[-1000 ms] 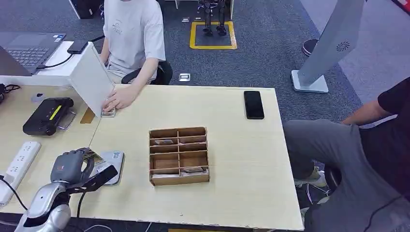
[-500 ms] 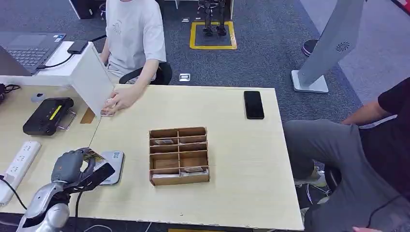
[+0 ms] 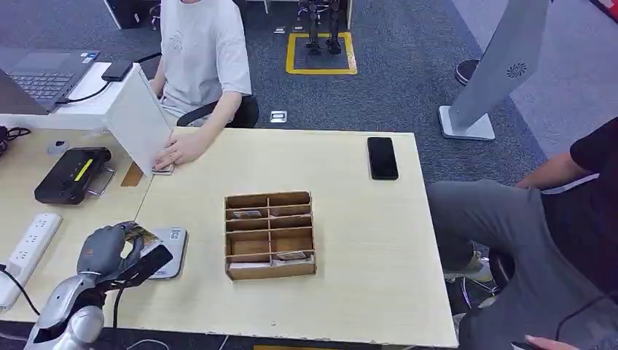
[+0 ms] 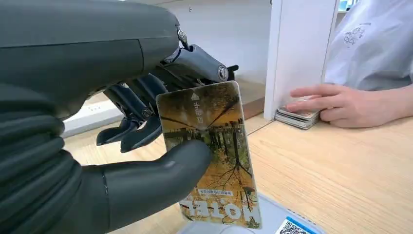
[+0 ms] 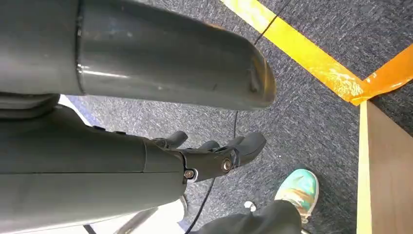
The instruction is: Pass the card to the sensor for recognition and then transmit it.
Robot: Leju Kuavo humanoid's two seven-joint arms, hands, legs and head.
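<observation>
Left hand [image 3: 109,249] is at the near left corner of the surface [image 3: 350,292], directly beside the grey sensor pad [image 3: 169,251]. In the left wrist view the fingers [image 4: 131,136] and thumb are clamped on the card [image 4: 214,151]: the thumb presses across the printed face and the darker fingers are behind it. The card is held roughly upright, its lower edge just above the sensor; whether it touches the pad cannot be determined. The card bears an autumn tree picture and pale lettering.

Right hand [image 5: 214,156] hangs beside the robot's body above grey carpet [image 5: 302,117] marked with yellow tape [image 5: 311,58]. Its fingers are loosely curled, apart from one another, and hold nothing.

A cardboard divider box [image 3: 270,235] stands near the middle of the surface, well apart from the sensor, with small items in some compartments. A black phone [image 3: 382,157] lies toward the far right edge. A seated person in a pale shirt [image 3: 200,44] rests a hand [image 3: 175,151] on a small stack of cards [image 3: 163,169] beside a white upright panel [image 3: 138,120]. A black device [image 3: 71,173] and a white power strip [image 3: 29,244] lie on the adjoining surface to the left. A second person's grey-trousered leg [image 3: 510,240] is at the right.
</observation>
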